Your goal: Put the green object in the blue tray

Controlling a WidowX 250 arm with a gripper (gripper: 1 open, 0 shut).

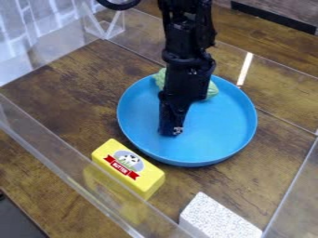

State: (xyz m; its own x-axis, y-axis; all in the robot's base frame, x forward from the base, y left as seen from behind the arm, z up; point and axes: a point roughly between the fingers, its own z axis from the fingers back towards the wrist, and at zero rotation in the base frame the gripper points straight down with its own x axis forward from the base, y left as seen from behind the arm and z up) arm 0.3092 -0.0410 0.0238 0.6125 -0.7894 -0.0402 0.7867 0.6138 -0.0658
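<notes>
Green object [214,90] looks like it's already sitting inside the blue tray [224,139] by its far rim, mostly hidden behind the clenched, empty gripper [177,130], so probably just lift away.

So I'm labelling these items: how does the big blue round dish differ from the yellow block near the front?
The shallow round bright blue plastic tray is circular with a raised rim; the yellow rectangular block is boxy and solid. The tray is far larger. The tray is plain blue, while the block carries a red-and-white label on top. The tray has things inside it; nothing sits on the block. Both rest on the wooden table.
</notes>
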